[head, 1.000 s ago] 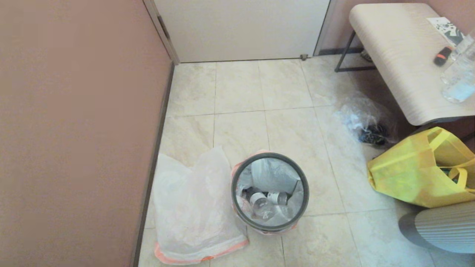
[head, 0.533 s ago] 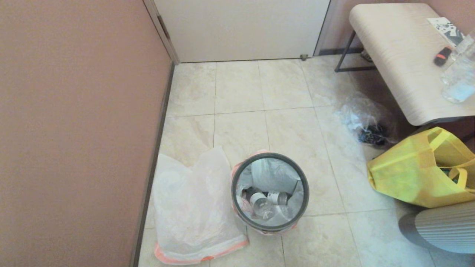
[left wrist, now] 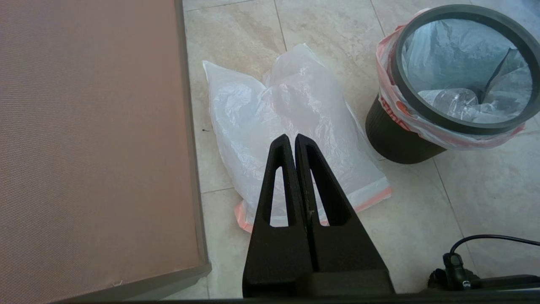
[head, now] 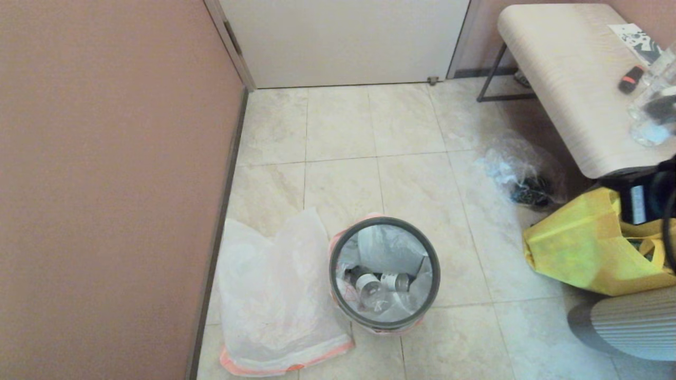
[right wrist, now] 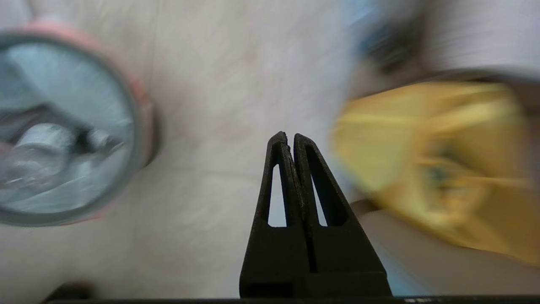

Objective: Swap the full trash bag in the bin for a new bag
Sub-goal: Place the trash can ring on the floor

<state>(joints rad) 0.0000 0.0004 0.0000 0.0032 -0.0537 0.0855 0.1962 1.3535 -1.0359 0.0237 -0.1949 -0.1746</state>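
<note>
In the head view, the bin point(head: 384, 274) is seen standing on the tiled floor point(head: 412, 179), lined with a full bag point(head: 388, 258) holding bottles. A flat new bag point(head: 274, 301) is laid touching its left side, by the wall point(head: 105, 184). A yellow bag point(head: 586, 248) is set in front of the table point(head: 570, 79), where the right arm point(head: 647, 198) is glimpsed at the edge.

In the left wrist view, the left tool point(left wrist: 292, 141) is held clenched and empty above the new bag.

In the right wrist view, the right tool point(right wrist: 287, 139) is shown clenched, empty, over bare floor between bin and yellow bag.

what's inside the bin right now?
The bin holds a clear bag with plastic bottles lying in it. Anything beneath the bottles and crumpled plastic is covered.
</note>
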